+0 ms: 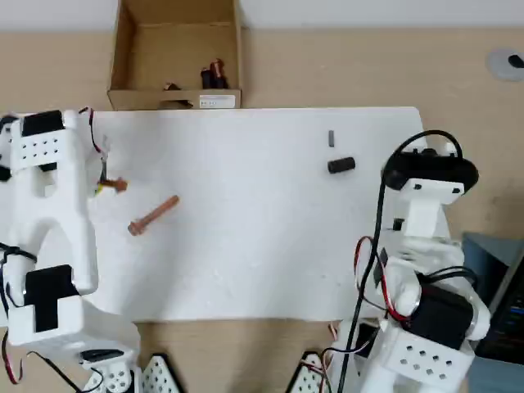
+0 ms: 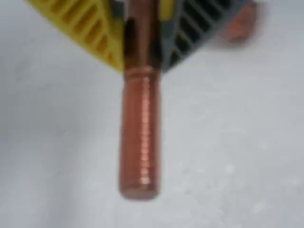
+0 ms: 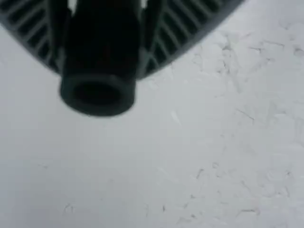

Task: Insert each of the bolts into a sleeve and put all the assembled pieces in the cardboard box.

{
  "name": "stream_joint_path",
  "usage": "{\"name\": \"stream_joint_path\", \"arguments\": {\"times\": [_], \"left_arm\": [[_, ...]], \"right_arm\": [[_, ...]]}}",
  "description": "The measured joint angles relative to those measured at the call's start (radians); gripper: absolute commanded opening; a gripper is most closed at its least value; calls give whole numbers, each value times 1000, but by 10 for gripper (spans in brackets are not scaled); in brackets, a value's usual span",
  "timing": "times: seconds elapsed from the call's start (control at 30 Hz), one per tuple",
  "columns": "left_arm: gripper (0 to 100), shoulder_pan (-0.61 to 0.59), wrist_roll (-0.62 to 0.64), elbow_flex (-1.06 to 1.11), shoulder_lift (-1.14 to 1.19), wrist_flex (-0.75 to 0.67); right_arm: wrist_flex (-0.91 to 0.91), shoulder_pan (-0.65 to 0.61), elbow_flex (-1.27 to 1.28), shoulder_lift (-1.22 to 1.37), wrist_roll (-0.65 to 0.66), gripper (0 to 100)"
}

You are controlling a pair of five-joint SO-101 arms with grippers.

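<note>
White mat [image 1: 262, 246] flat across the middle of a tan worktop [image 1: 344, 65], with bare wood along the far side and at both ends. Fine scratches and scuffs over the mat's surface. Near the far right corner of the worktop, a round grey disc [image 1: 501, 61] with a dark spot at its edge. Off the mat's right end, a dark grey-blue box [image 1: 494, 266], only partly in view. Beyond the worktop, a pale wall [image 1: 368, 10].

White arms [image 1: 51, 221], yellow-and-grey left pincer [image 2: 142, 52]

Head of the bolt [image 2: 140, 142] buried in the left claw [image 2: 142, 57], back of the sleeve [image 3: 97, 90] in the right claw [image 3: 102, 61].
</note>
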Motion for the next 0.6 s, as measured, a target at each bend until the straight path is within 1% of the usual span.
{"name": "stream_joint_path", "arguments": {"times": [0.07,0.13,0.33,0.4,0.53,0.6], "left_arm": [[6,0,120,35,0,-51],[6,0,184,54,0,-77],[9,2,224,71,0,-94],[43,2,222,71,0,-94],[169,2,222,72,0,-94],[216,2,222,71,0,-94]], "right_arm": [[0,0,0,0,0,10],[0,0,0,0,0,10],[0,0,0,0,0,10],[0,0,0,0,0,10],[0,0,0,0,0,10],[0,0,0,0,0,10]]}}
